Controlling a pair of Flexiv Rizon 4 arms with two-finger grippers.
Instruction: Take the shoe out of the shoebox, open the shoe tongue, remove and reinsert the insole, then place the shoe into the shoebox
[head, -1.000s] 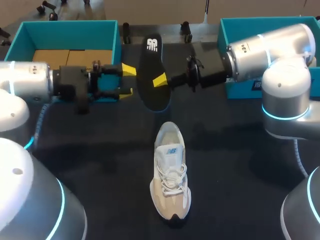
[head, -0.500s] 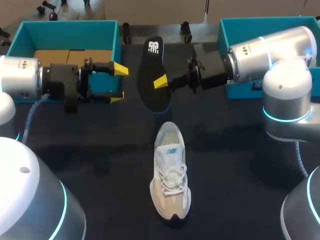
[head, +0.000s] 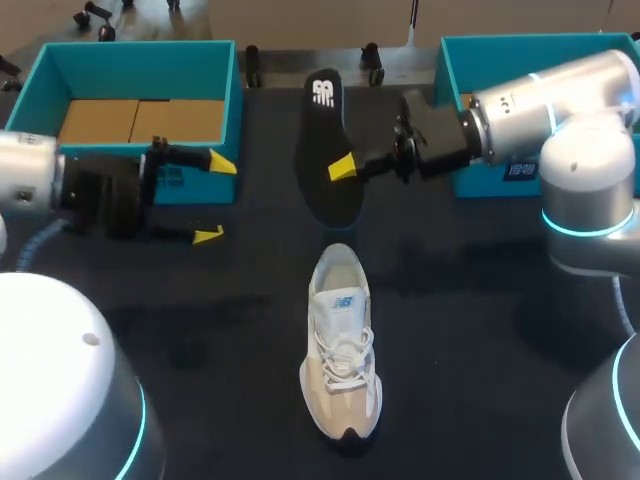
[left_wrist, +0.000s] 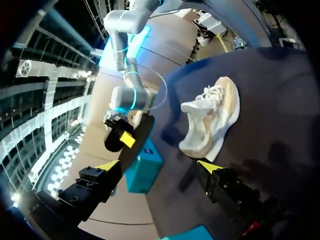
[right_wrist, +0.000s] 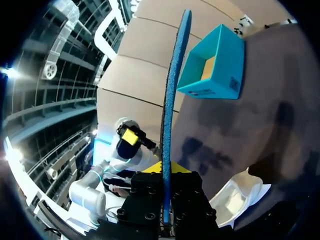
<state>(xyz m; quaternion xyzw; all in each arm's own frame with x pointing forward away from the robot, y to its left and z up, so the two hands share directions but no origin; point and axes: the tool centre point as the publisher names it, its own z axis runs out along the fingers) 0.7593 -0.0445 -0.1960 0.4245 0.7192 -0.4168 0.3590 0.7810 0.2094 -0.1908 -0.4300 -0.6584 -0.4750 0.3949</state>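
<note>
Above the table, we hold the insole (head: 328, 150) clear of the shoe (head: 342, 345).
Our right gripper (head: 340, 168) pinches it on edge, apparently for reinsertion; our left gripper (head: 215, 199) hangs open, empty.

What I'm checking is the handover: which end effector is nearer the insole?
Right. The right end effector is shut on the insole, one yellow tip against its face. The left end effector hangs open off to the insole's side, clear of it.

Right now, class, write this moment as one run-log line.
right gripper: shut on insole, out of shoe | left gripper: open, empty | shoe: on table
</note>
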